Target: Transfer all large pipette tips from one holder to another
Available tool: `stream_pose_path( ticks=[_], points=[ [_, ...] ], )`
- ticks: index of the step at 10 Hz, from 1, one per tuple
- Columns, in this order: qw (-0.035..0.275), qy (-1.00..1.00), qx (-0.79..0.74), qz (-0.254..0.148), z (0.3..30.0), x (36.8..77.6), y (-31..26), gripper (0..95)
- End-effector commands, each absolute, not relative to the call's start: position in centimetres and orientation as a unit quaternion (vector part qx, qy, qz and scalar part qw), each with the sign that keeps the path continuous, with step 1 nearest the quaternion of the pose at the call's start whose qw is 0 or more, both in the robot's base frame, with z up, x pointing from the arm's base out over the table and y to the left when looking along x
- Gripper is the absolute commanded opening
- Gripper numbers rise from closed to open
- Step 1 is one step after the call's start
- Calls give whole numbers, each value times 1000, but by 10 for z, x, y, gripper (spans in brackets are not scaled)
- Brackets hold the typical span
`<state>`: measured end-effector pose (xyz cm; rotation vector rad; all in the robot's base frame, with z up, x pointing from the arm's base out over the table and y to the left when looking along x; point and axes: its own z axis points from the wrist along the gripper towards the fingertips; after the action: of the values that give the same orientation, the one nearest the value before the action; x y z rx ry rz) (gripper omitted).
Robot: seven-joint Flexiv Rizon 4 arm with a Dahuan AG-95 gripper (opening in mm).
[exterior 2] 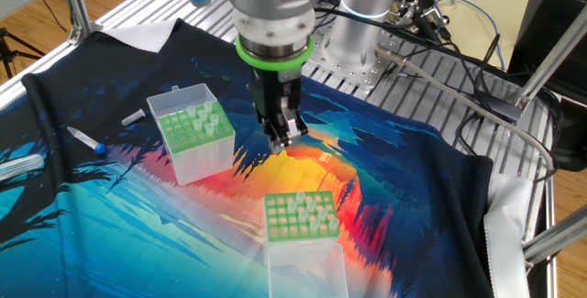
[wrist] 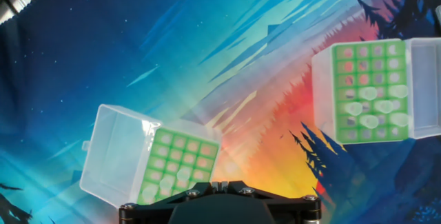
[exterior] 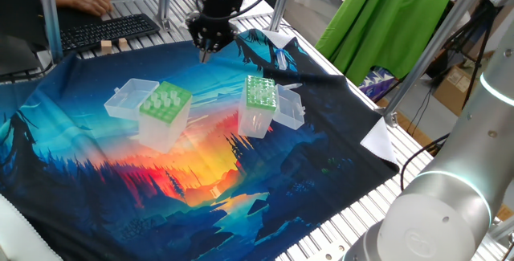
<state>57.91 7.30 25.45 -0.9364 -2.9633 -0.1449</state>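
A: Two green-topped boxes are seen on the printed cloth [exterior 2: 440, 197]; how is the gripper [exterior 2: 285, 137] placed?

B: Fingers are pressed together, nothing pinched, held above the cloth between them. One holder [exterior 2: 191, 133] is set to one side, another [exterior 2: 299, 217] to the other. Tips [wrist: 372, 107] are seated in the racks, apart from the fingers.

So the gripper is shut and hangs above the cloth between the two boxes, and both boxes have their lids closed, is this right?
Not quite. The gripper is shut and hangs above the cloth between the two boxes, but both lids are open. The hand view shows the clear lids folded back beside the green tops of the left box and the right box.
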Motion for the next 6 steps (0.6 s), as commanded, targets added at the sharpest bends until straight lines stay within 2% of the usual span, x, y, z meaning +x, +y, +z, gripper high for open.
stream_pose_path(
  ticks=[1,3,6],
  points=[
    [15,-953,-298,-47,255,580,73,0],
    [15,-952,-302,-43,255,580,73,0],
    [0,-955,-296,-17,255,580,73,0]
  ],
)
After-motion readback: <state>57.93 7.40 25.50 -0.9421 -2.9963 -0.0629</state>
